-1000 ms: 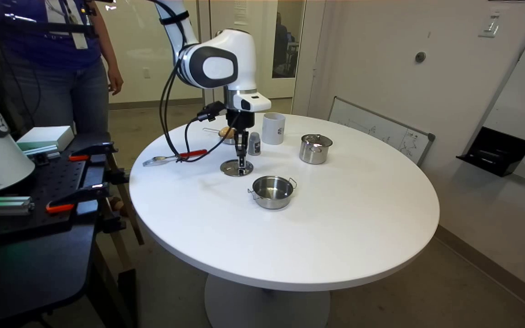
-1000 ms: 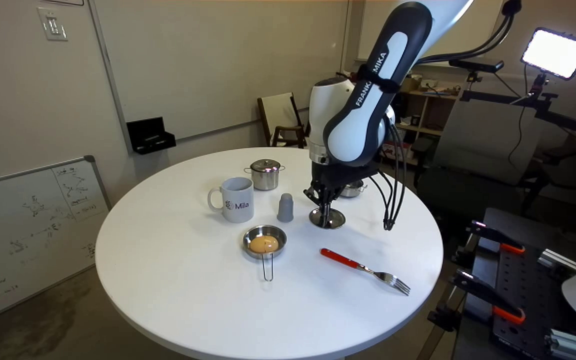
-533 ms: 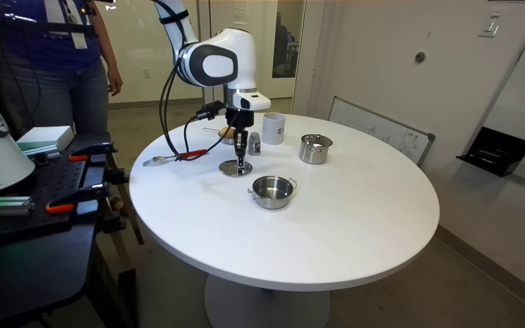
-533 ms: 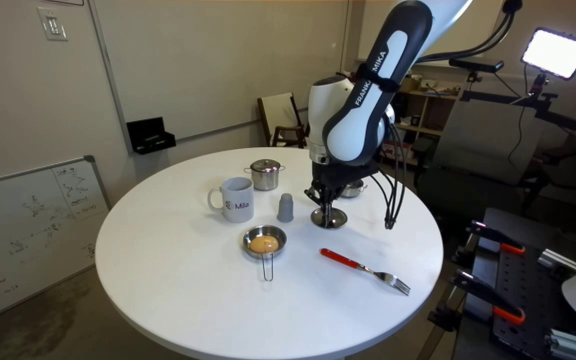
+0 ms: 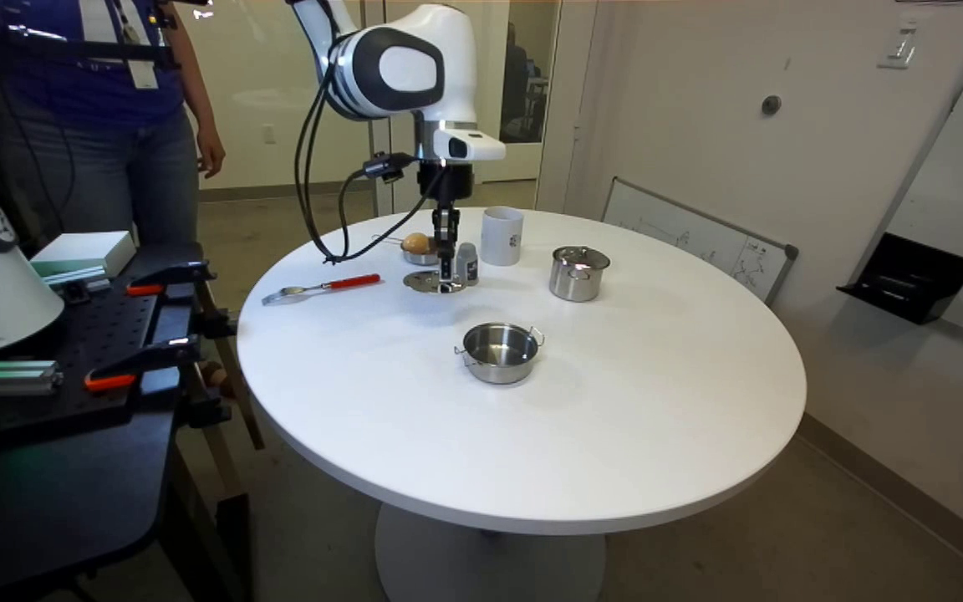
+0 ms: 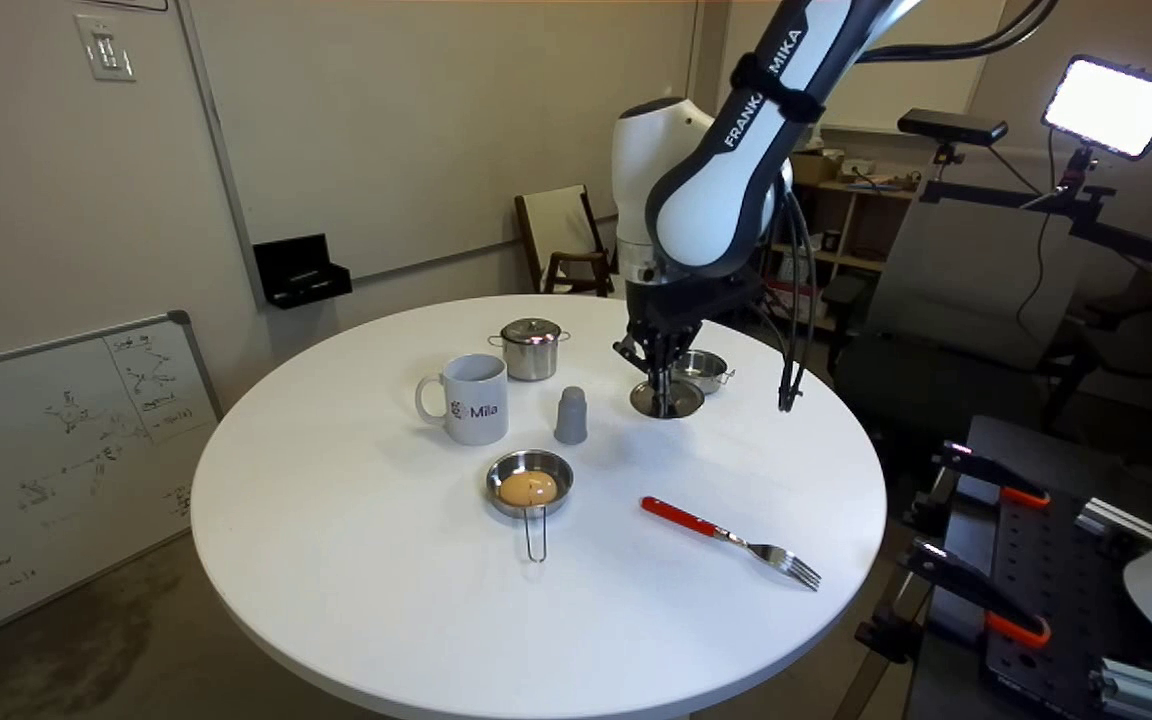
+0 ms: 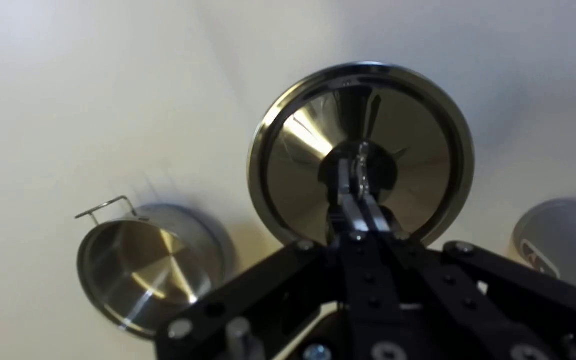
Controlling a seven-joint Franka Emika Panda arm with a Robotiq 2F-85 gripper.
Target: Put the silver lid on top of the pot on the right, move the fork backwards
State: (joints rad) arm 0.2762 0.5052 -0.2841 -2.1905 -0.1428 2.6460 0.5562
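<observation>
My gripper [image 5: 446, 274] is shut on the small centre handle of the silver lid [image 5: 420, 283]. It holds the lid roughly level above the table, as both exterior views show; the lid [image 6: 688, 400] has a soft shadow below it. In the wrist view the fingertips [image 7: 354, 175] pinch the handle at the middle of the lid [image 7: 413, 120]. The low silver pot [image 5: 500, 369] stands open and upright, apart from the lid. The pot [image 7: 153, 270] also shows at the left of the wrist view. The fork [image 6: 681, 516], with a red handle, lies flat on the table.
A taller silver pot with its own lid [image 5: 578, 278], a white mug [image 6: 476, 402] and a grey shaker [image 6: 571, 415] stand on the round white table [image 5: 657, 435]. A small pan [image 6: 501, 503] holds an egg. Cables hang from the arm on the fork's side.
Half a second ago the lid was at table level in the gripper. Now the gripper and arm have risen, and the lid has come up with them. The pot and fork have not moved.
</observation>
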